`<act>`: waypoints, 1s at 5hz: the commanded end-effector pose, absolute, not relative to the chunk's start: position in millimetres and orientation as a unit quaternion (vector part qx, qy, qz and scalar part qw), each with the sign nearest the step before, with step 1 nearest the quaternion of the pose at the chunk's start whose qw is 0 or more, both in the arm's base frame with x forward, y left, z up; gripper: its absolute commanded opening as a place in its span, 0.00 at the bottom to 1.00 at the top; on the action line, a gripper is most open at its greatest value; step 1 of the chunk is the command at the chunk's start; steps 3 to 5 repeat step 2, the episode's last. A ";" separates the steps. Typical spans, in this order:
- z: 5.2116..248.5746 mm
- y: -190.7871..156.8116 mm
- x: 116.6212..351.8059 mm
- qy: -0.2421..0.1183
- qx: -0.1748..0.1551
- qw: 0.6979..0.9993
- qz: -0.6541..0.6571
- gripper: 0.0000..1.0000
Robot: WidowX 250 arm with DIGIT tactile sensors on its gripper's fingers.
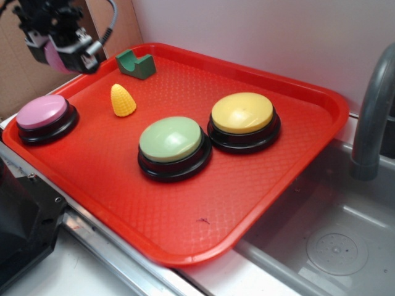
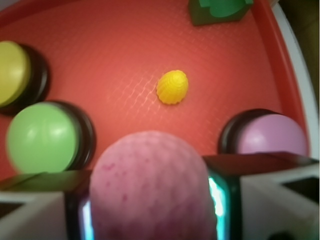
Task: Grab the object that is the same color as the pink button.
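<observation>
Closest to the wrist lens, filling the lower middle: pink ball, round and bumpy, so no long axis and no pointing direction to tell. Pinched between the two pads of the gripper, one dark pad pressed on each side, ball sitting right in the middle of the claw. Held up in the air, above the far left corner of the red tray, not touching it. From the exterior view only a small pink edge of the ball seen under the gripper, texture not visible there; seen only from this side also a grey faucet and sink right of the tray. On the tray: pink button at the left edge, just below the gripper; yellow corn cone near it; green button and yellow button in the middle, nearly touching; green block at the far edge.
</observation>
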State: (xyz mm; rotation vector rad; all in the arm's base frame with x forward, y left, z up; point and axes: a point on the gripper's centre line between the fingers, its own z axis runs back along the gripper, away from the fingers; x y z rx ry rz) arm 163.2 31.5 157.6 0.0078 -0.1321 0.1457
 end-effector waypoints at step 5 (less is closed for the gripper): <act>209.6 36.2 188.7 -0.077 0.064 0.993 0.063 0.00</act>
